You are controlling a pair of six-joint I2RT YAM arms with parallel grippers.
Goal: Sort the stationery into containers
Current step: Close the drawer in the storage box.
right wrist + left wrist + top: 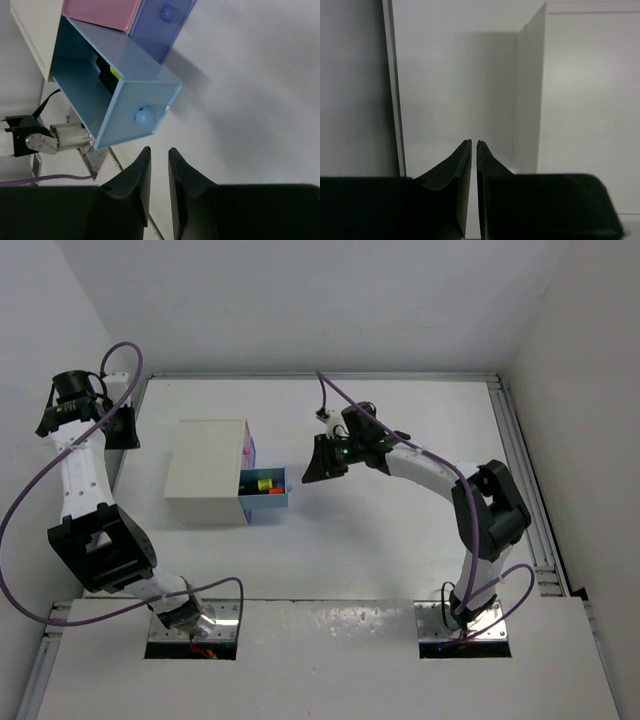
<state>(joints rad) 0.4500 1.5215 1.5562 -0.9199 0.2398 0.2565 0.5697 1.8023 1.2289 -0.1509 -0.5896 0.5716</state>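
One light blue plastic drawer [125, 102] stands pulled out of the white boxy cabinet [205, 470] and holds short black highlighters. Two caps show, one yellow cap [263, 483] and one orange-red cap [273, 492]. Next to it sit one pink drawer [100, 10] and one darker blue drawer [160, 22]. The right gripper [156, 152] hovers near the open drawer's round knob [145, 116], its jaws a narrow slit apart and grasping nothing. The left gripper [474, 143], left of the cabinet above the white worktop [400, 560], is clenched and empty.
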